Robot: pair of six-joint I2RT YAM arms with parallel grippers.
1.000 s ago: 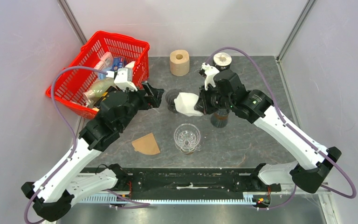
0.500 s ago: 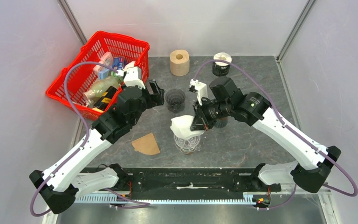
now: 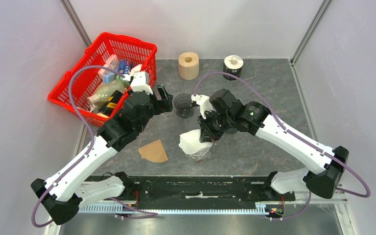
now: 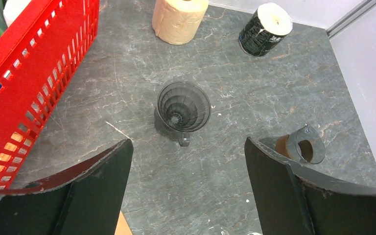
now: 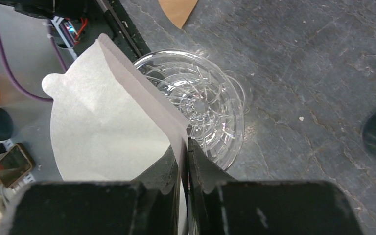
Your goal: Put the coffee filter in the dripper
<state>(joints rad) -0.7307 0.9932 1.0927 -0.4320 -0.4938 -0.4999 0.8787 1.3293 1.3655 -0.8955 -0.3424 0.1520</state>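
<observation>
The right claw point(image 5: 186, 147) is pinching the filter point(image 5: 103, 117), which is spreading left of it over the dripper point(image 5: 200, 98). The left claw point(image 4: 187, 144) is gaping open.

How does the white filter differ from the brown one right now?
The white filter is pinched in the right gripper; the brown filter lies free. The white one hangs tilted over the clear dripper; the brown one lies flat on the table. Both are fan-shaped paper filters.
</observation>
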